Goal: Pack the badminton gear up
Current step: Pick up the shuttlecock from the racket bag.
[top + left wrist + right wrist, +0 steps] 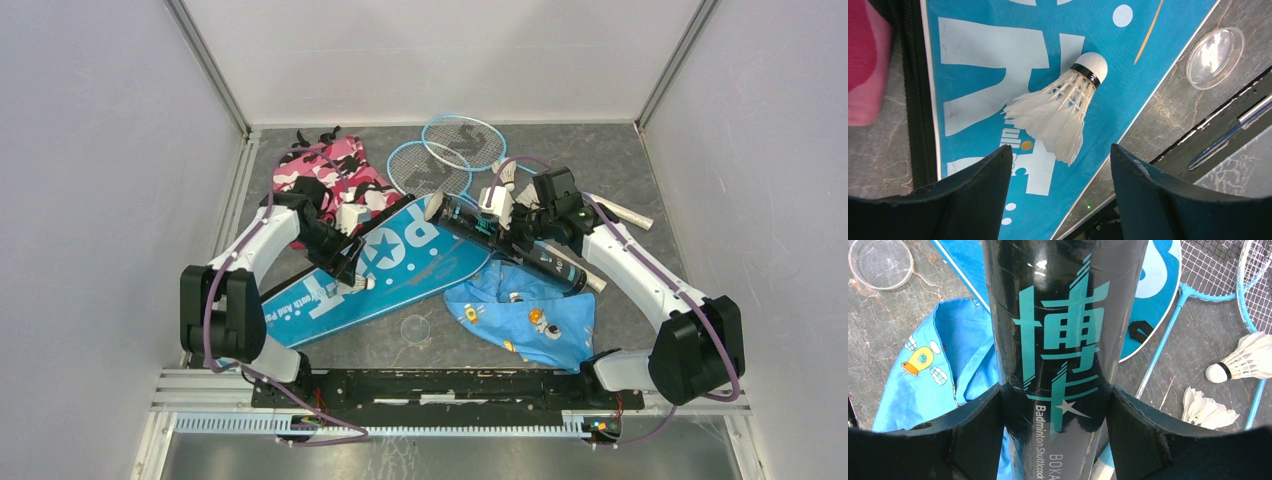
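The blue "SPORT" cover (400, 265) lies flat mid-table. A white shuttlecock (1063, 112) lies on it, just ahead of my left gripper (1060, 150), which is open and empty above the cover (998, 75). My right gripper (1055, 390) is shut on the black cylindrical tube (1063, 315), which runs diagonally in the top view (555, 268) over the cover's right edge. Two light-blue racquets (440, 155) lie crossed at the back, heads overlapping. Two more shuttlecocks (1243, 365) (1205, 410) lie on the table behind the tube, by a racquet shaft.
A pink camouflage bag (325, 175) lies at the back left beside my left arm. A blue cartoon-print cloth (530, 315) lies crumpled at the front right under the tube. A clear round lid (413, 328) sits near the front edge. Walls enclose three sides.
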Available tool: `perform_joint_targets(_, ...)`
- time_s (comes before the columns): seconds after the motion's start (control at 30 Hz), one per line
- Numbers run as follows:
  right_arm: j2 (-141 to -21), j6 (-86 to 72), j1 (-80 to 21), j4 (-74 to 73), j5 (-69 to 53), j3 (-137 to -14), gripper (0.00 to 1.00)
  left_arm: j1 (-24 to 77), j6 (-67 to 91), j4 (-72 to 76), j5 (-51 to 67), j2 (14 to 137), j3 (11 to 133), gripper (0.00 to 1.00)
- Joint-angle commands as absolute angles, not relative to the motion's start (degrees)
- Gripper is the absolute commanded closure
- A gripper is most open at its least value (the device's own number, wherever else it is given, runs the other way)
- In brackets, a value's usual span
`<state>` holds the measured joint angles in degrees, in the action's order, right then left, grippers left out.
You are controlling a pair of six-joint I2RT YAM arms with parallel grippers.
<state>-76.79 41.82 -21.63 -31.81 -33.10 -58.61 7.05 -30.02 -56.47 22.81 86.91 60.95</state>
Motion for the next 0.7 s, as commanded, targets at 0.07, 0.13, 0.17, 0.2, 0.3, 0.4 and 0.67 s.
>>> perform_joint_targets(0.07,-76.3,42.4,-21.3,-29.7,-33.4,-58.7,0.95,6.2,-27.8,-56.8,27.5,89.7,62.6,0.34)
perform_joint_targets(0.13,-76.4,42.5,-21.3,-29.7,-33.4,-58.8,0.95,6.2,-27.4,-56.5,28.3,90.6,62.4,0.39)
perform_joint_targets(0.17,-76.4,42.5,-21.3,-29.7,-33.4,-58.7,0.95,6.2,-27.2,-56.3,29.0,91.1,62.4,0.42)
perform_joint_targets(0.2,-76.3,42.5,-21.3,-29.7,-33.4,-58.7,0.95,6.2,-27.1,-56.3,29.7,91.4,62.4,0.45)
perform_joint_targets(0.3,-76.2,42.6,-21.4,-29.8,-33.4,-58.6,0.95,6.2,-26.5,-55.6,31.1,92.5,62.3,0.57)
perform_joint_targets(0.4,-76.2,42.6,-21.3,-29.8,-33.2,-58.7,0.95,6.2,-26.1,-55.0,32.6,93.2,62.5,0.7)
perform_joint_targets(0.67,-76.1,42.7,-21.3,-29.9,-33.1,-58.6,0.95,6.2,-25.5,-53.2,35.5,92.8,63.9,0.94)
